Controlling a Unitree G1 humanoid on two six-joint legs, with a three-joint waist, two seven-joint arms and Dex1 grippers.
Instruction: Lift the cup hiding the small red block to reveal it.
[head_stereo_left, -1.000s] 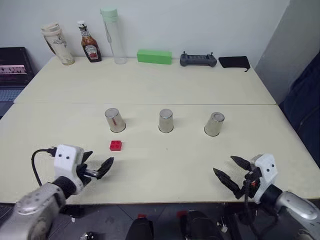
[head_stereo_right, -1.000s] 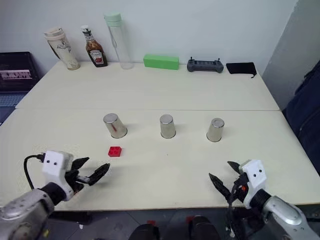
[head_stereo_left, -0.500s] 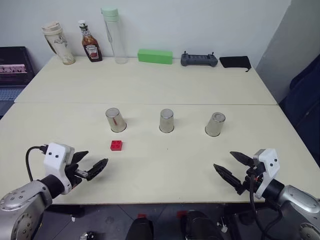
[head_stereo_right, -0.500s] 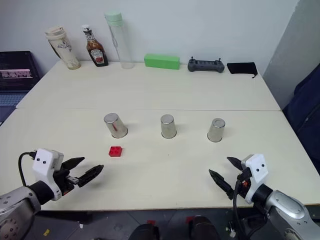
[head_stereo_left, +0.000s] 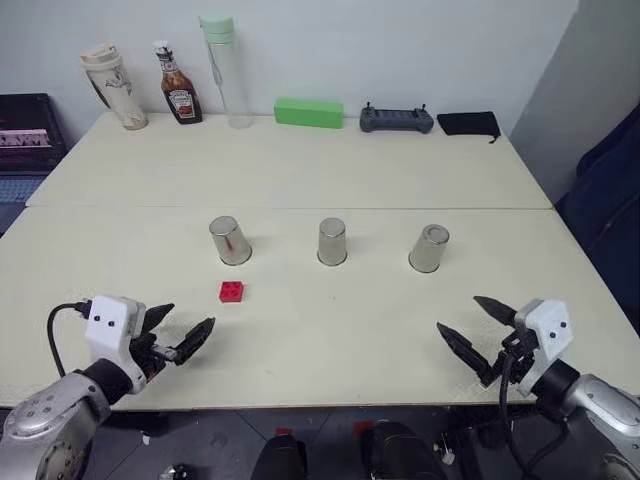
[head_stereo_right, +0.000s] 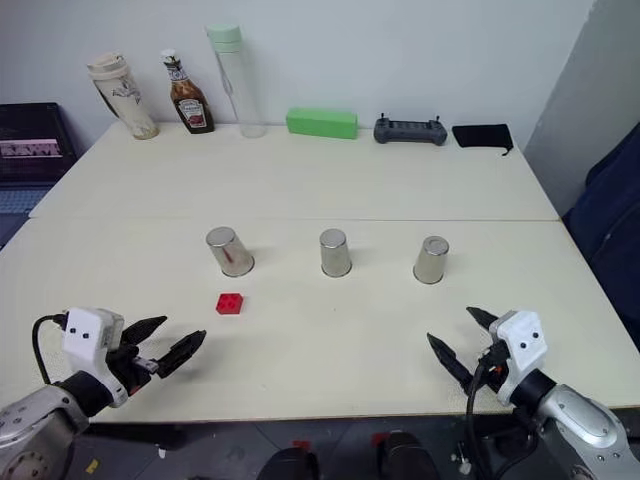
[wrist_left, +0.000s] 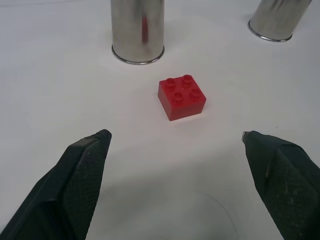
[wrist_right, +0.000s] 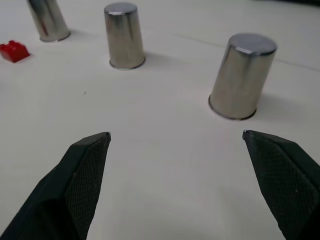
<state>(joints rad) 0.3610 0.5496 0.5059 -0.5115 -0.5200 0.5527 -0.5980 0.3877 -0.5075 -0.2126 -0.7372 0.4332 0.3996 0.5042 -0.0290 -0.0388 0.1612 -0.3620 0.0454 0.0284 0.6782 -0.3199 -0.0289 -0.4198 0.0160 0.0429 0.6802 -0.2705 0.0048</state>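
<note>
- Table (head_stereo_left: 300, 170): pale, with three metal cups standing upside down in a row across its middle.
- Left cup (head_stereo_left: 230, 241), middle cup (head_stereo_left: 332, 242) and right cup (head_stereo_left: 428, 249) stand well apart from one another; all three rest rim-down on the surface.
- Small red block (head_stereo_left: 231, 291): uncovered, studs up, lying just in front of the left cup and apart from it. A red streak on that cup's wall is probably the block's reflection.
- Left gripper (head_stereo_left: 178, 337): near the table's front edge, fingers spread wide, holding nothing; the block lies ahead of it, between the fingertips in the left wrist view.
- Right gripper (head_stereo_left: 480, 335): near the front edge on the other side, fingers spread wide, empty; the right cup stands ahead of it.
- Along the far edge: tumbler (head_stereo_left: 113, 86), ketchup bottle (head_stereo_left: 176, 83), tall clear bottle (head_stereo_left: 225, 70), green box (head_stereo_left: 308, 112), controller (head_stereo_left: 397, 119), black pouch (head_stereo_left: 468, 123).
</note>
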